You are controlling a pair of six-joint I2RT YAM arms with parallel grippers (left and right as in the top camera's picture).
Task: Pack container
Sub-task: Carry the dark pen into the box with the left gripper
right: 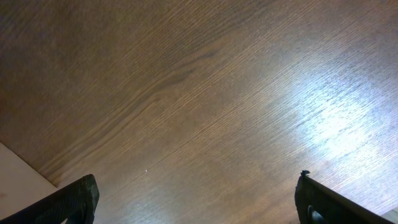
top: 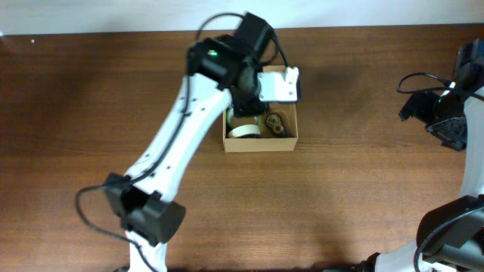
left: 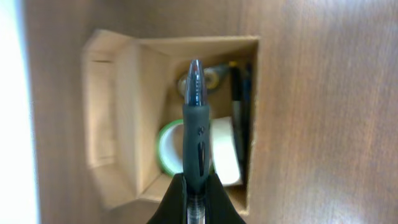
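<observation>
Already the container (top: 261,143) holds part of its load. It sits open on the counter (top: 363,189) a little above the middle, directly under the left arm, with its flap (left: 102,112) folded out to one side. Inside, the left wrist view shows a roll of tape (left: 165,146) with a green edge, a dark pen-like stick (left: 239,112) lying along one wall, and a small round item (left: 214,78) in the far corner that is too blurred to name.

The left jaws are closed tight on a pen (left: 196,137) with a dark rubber grip. Its clear tip points out over the open box, above the tape roll. From these views I cannot tell how high it hangs above the contents. By my reading this pen is the item being packed now: it is over the box but not yet released.

The right arm (top: 446,113) waits far off at the right edge, its jaws spread fully and empty, with only bare wood between the fingers (right: 74,202).

No other loose items show on the counter, so what seems left is dropping the pen and perhaps closing the flap.
</observation>
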